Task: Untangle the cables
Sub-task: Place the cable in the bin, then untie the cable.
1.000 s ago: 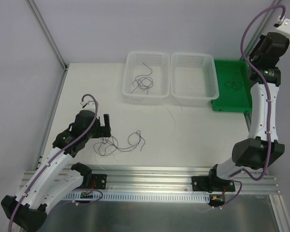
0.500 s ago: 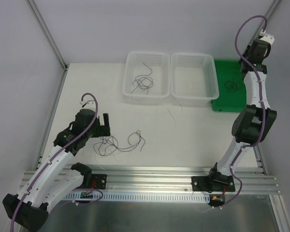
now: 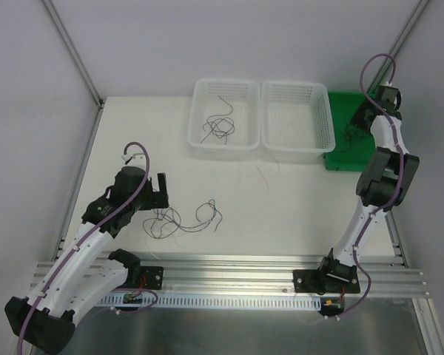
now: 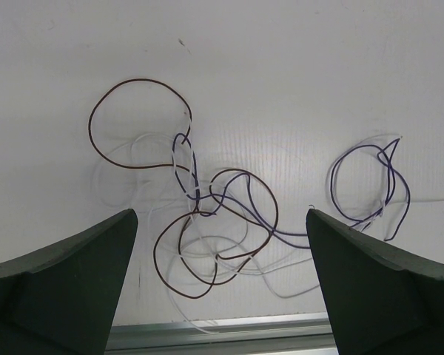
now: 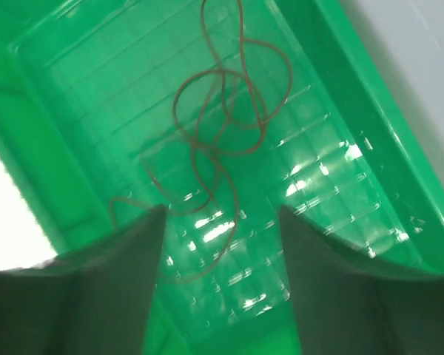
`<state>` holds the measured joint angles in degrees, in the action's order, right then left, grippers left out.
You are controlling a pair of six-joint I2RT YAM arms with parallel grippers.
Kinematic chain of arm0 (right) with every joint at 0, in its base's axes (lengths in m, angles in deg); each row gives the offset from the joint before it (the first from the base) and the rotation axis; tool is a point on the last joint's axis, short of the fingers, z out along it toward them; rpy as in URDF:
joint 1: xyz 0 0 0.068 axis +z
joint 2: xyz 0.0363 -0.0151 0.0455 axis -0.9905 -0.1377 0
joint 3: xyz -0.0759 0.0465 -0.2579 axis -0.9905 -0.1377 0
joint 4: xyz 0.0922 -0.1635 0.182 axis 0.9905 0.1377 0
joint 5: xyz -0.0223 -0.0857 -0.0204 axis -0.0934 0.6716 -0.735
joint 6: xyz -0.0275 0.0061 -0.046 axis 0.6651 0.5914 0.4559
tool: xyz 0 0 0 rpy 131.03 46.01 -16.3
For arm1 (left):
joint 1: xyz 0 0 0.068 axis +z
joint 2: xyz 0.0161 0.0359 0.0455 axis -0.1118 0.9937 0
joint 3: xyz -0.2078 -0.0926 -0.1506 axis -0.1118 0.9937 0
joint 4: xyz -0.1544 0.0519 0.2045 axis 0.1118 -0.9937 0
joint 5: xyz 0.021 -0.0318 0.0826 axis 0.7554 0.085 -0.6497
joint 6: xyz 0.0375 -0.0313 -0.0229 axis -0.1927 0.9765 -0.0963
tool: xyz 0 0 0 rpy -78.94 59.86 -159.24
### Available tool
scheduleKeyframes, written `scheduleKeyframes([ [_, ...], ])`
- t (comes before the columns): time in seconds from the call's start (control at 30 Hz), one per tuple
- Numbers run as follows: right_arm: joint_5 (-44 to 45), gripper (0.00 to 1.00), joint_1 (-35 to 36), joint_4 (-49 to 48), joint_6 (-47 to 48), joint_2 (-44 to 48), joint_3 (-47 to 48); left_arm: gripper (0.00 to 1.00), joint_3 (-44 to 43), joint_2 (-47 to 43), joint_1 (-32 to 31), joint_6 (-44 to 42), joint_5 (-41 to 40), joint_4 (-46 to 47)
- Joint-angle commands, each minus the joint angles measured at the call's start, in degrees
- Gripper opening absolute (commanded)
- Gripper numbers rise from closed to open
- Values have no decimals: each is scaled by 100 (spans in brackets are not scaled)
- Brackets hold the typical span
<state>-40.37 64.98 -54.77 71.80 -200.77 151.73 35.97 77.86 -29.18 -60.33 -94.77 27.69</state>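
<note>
A tangle of thin cables (image 3: 183, 220) lies on the white table near the front left; in the left wrist view brown, purple and white strands (image 4: 214, 222) loop through each other. My left gripper (image 3: 161, 194) hovers just over its left side, open, with the knot showing between the fingertips (image 4: 111, 244). One brown cable (image 5: 222, 126) lies coiled in the green tray (image 3: 355, 161). My right gripper (image 5: 222, 214) hangs open above it, holding nothing. A further dark cable (image 3: 218, 127) rests in the left white basket (image 3: 196, 144).
The middle white basket (image 3: 324, 144) sits between the left basket and the green tray. A pale thin strand (image 3: 265, 177) lies on the table in front of the baskets. An aluminium rail (image 3: 229, 266) runs along the near edge, and grey walls close in both sides.
My right arm has folded and brought its wrist down from high at the back right to just over the green tray, and its jaws have opened. The left arm and the tangle have not moved.
</note>
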Motion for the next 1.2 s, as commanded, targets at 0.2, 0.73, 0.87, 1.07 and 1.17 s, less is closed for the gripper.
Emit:
scheduleKeyframes([
  [0.2, -131, 86, 435, -249, -553, 2641, -1323, 99, -1, -237, 263, -163, 247, 132],
  [0.73, -940, 94, 5063, 32, -624, 4975, -4462, 99, 52, -132, 439, -110, 371, 167],
  [0.87, -782, 91, 6059, -56, -659, 4317, -4392, 99, 87, -132, 439, -75, 265, 167],
  [1.07, -878, 77, 6772, -118, -695, 3183, -3796, 99, 166, -97, 431, 74, 168, 176],
  [1.17, -852, 71, 7018, -39, -668, 2559, -3392, 99, 140, -1, 431, 92, 107, 167],
])
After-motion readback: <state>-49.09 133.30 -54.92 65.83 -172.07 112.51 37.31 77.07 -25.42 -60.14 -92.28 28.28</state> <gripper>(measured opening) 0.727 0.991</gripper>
